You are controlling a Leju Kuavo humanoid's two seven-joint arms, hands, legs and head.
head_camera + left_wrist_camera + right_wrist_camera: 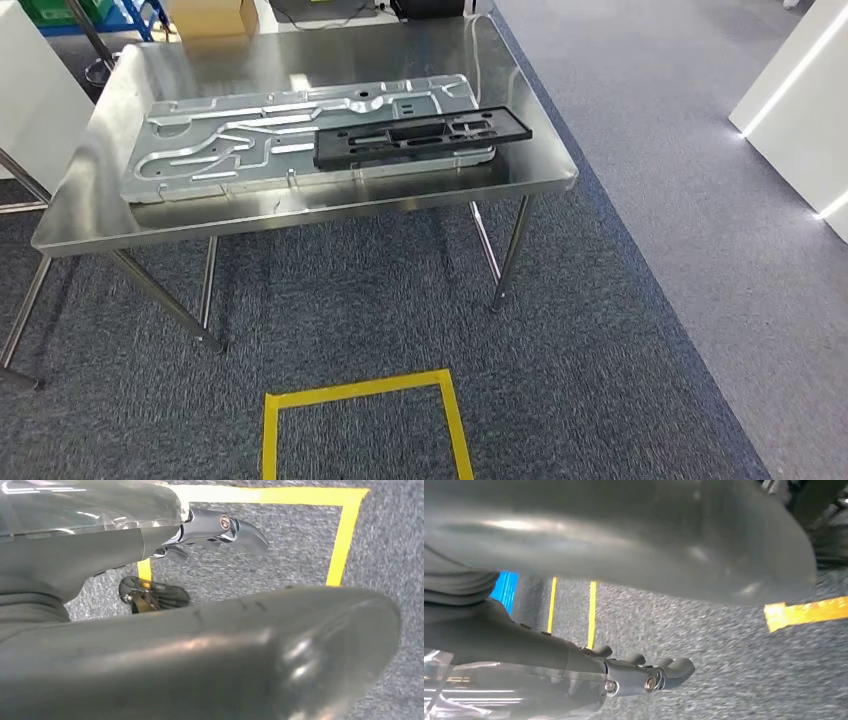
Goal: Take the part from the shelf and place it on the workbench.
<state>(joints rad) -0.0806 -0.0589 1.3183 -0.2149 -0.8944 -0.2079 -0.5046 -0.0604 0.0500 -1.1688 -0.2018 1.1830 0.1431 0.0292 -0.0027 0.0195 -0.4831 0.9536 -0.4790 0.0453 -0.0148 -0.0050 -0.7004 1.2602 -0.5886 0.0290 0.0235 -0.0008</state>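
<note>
The long black slotted part (422, 137) lies flat across the workbench (300, 215), atop a metal panel (230, 140).

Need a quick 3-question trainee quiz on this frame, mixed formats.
1. True or false: the black part lies on the bare tabletop, clear of the metal panel.
2. What marks the carpet in front of the workbench? A) red circle B) yellow tape square C) white arrow
3. Fill in: the left robot hand holds ____.

Key: 1 false, it rests on the panel; 2 B; 3 nothing.
</note>
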